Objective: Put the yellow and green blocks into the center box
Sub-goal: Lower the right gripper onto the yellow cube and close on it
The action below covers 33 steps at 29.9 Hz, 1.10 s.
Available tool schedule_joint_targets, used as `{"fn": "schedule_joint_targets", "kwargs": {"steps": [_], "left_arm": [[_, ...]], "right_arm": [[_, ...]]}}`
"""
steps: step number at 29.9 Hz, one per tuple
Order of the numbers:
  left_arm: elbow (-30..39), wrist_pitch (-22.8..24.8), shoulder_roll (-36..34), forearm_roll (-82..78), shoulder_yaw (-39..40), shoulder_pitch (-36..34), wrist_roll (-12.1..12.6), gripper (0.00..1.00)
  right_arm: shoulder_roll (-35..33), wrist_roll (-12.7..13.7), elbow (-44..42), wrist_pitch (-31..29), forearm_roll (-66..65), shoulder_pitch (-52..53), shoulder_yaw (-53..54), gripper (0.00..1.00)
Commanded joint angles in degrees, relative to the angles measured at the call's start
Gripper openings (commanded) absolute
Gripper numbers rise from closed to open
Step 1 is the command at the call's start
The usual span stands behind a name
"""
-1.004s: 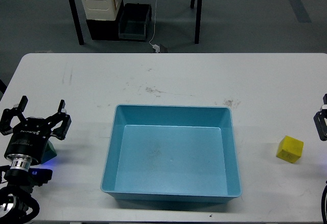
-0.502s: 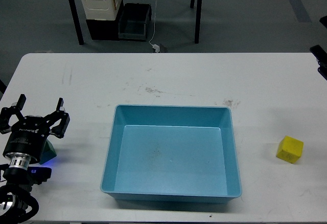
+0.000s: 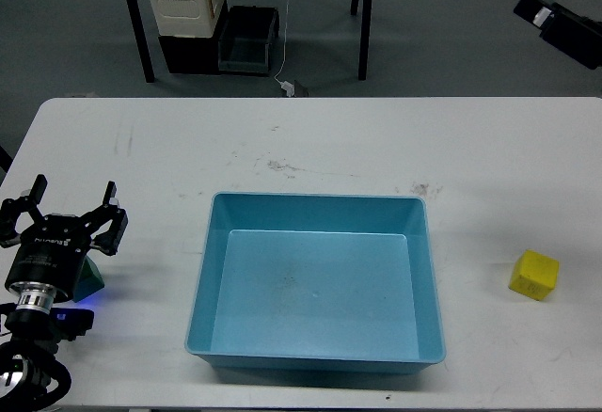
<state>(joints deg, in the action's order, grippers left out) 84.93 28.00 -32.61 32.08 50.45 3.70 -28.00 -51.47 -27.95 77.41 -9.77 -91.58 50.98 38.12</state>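
- Since the earlier frames, the right gripper [image 3: 564, 28] had risen from the right edge to the upper right corner; its fingers could not be told apart.
- At far left, the left gripper [image 3: 64, 216] hovered with fingers spread above a partly hidden green block [image 3: 90, 280].
- The box [image 3: 317, 360] sat empty at centre.
- At right, the yellow block [image 3: 534, 275] looked light and rigid; its flat opposite faces seemed best for gripping.

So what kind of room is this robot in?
Probably a lab or workshop. There's a plain white table on a bare grey floor, a blue box and a yellow block set out for practice, and storage bins against the table legs behind.
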Motion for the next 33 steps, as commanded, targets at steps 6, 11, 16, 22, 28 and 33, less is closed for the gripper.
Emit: {"fn": "schedule_joint_targets", "kwargs": {"steps": [6, 11, 16, 22, 28, 33], "left_arm": [[-0.82, 0.00, 0.61, 0.00, 0.00, 0.08, 0.00, 1.00], [-1.08, 0.00, 1.23, 0.00, 0.00, 0.08, 0.00, 1.00], [-1.08, 0.00, 1.23, 0.00, -0.09, 0.08, 0.00, 1.00], [-1.17, 0.00, 1.23, 0.00, -0.09, 0.08, 0.00, 1.00], [-1.35, 0.00, 1.32, 0.00, -0.09, 0.08, 0.00, 1.00], [-1.35, 0.00, 1.32, 0.00, -0.09, 0.08, 0.00, 1.00]], "right_arm": [[-6.27, -0.05, 3.45, -1.39, -16.68, 15.90, -26.93, 0.98], [-10.23, -0.05, 7.05, -1.39, -23.01, 16.26, -32.84, 0.99], [-10.49, -0.05, 7.32, -1.56, -27.32, 15.82, -39.42, 1.00], [-10.67, -0.05, 6.79, -1.56, -27.94, 15.47, -44.79, 1.00], [-10.23, -0.05, 4.86, -1.56, -28.47, 13.89, -46.82, 1.00], [-9.53, -0.05, 2.84, -1.56, -28.74, 11.69, -46.91, 1.00]]}}
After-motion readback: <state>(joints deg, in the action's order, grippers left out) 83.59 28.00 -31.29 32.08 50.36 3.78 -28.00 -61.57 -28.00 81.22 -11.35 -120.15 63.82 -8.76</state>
